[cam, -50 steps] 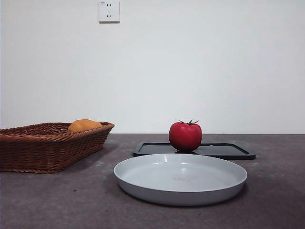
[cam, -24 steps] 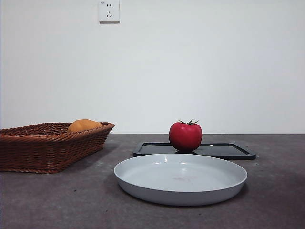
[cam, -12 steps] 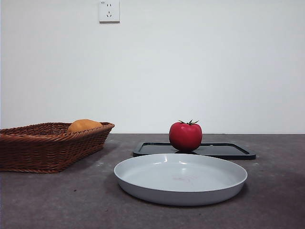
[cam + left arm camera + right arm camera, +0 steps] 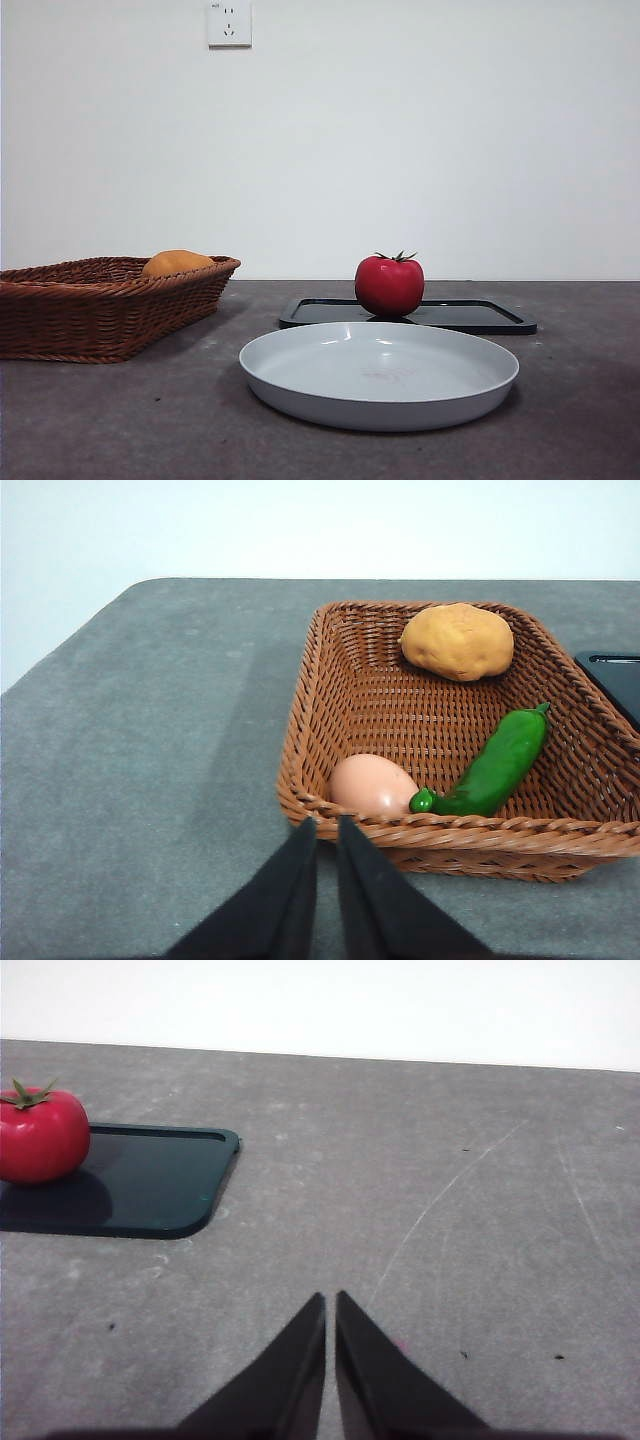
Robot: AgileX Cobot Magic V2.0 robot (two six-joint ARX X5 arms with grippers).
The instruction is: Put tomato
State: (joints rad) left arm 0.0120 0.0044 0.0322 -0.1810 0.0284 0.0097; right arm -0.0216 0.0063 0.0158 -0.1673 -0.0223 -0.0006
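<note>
The tomato (image 4: 389,286) sits on a flat black tray (image 4: 480,316) at the far middle of the tabletop (image 4: 580,400), close to the middle of the tray. It stands upright with its little green stem on top. Nothing is touching it. Just in front of the tray, nearer to us, is a wide gray plate (image 4: 300,385) with nothing in it. On the left is a brown woven basket (image 4: 90,315) with an orange-yellow potato (image 4: 176,263) in it; the left wrist view also shows a green pepper (image 4: 495,764) and an egg (image 4: 372,785) in there. The left hand (image 4: 327,825) waits in front of the basket with its jaws almost closed and nothing between them. The right hand (image 4: 330,1298) is over bare tabletop, off to the right of the tray, jaws also nearly closed and holding nothing. The tomato looks smooth and shiny, so it may be slippery and could roll because it is round. It is probably not heavy, and it may be a bit soft, so a hard squeeze could hurt it. The best place to hold it seems to be around its fat middle, one jaw on each side, below the stem. The jaws would need to open wide first. The right hand is the one that can see it, so it seems the better one to go.
</note>
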